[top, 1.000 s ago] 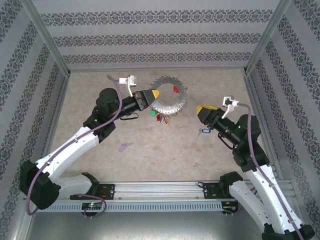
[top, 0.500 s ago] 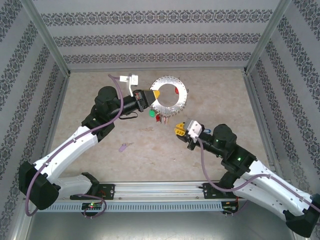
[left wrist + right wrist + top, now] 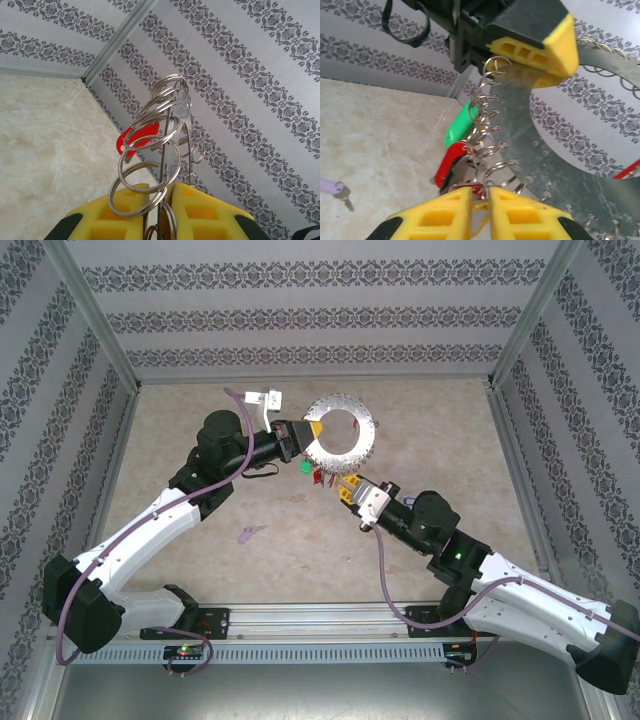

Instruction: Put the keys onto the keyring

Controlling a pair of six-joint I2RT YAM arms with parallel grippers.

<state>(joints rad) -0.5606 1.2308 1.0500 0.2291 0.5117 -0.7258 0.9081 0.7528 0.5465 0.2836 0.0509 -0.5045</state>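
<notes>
Left gripper (image 3: pixel 314 428) is clamped on the keyring (image 3: pixel 352 454) rim. Its wrist camera sees the ring edge-on, running straight out from the fingers. The right wrist camera sees the flat face, with green key (image 3: pixel 459 127) and red key (image 3: pixel 447 167) hanging just ahead of the right gripper (image 3: pixel 480 195). That gripper's jaws are nearly together, and whether they hold anything I cannot tell. Lilac key (image 3: pixel 247 533) lies on the table, well to its left.

The pale, speckled surface (image 3: pixel 430 410) sits inside grey walls (image 3: pixel 320 300) with dark flowery stripes, and shiny metal posts (image 3: pixel 96 315) stand in the back corners.

Keyring (image 3: pixel 176 107) edge-on between closed yellow jaws
</notes>
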